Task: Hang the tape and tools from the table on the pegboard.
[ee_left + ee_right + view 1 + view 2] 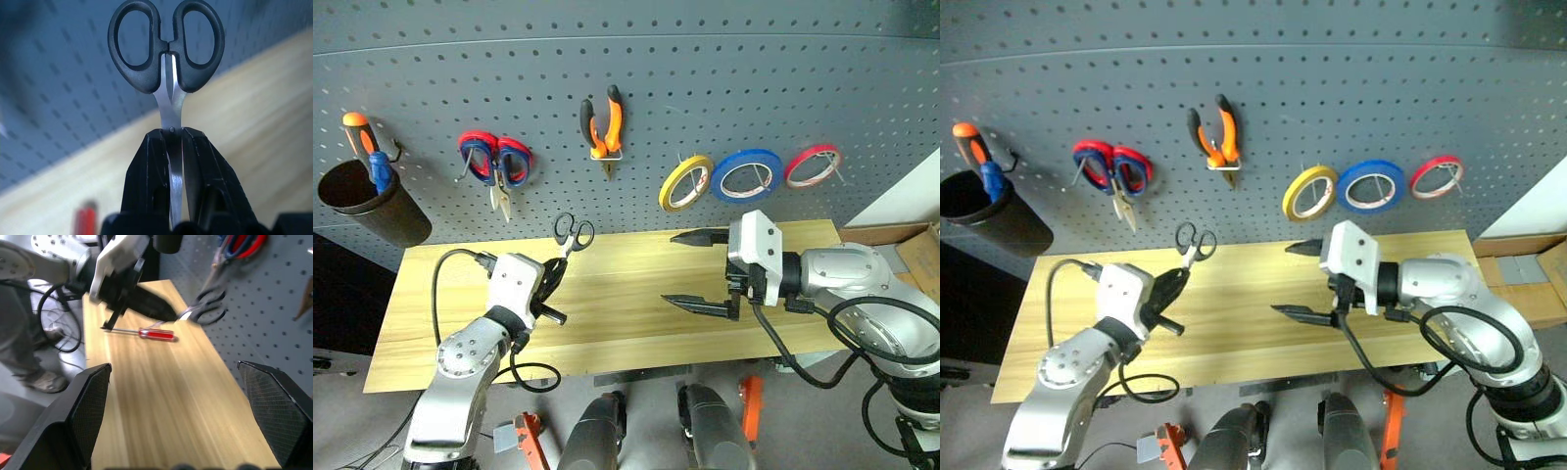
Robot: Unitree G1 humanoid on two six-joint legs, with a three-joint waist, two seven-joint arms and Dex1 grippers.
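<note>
My left gripper point(555, 266) is shut on the blades of the small black-handled scissors point(574, 233), held above the table point(617, 333) with the handle loops toward the pegboard point(724, 69). The left wrist view shows the blades pinched between the fingers point(146, 161). The red-handled screwdriver point(155, 334) lies on the table beneath the left arm. The orange-and-black pliers point(603, 124) and the yellowish tape point(685, 183) hang on the pegboard. My right gripper point(700, 271) hovers open over the table's right half, pointing left, with nothing in it.
Red-and-blue scissors point(495, 160), a blue tape roll point(745, 176) and a red tape roll point(813, 164) also hang on the pegboard. A dark cup point(374, 208) at the left holds orange-and-blue screwdrivers. A cardboard box point(901, 240) sits past the table's right end.
</note>
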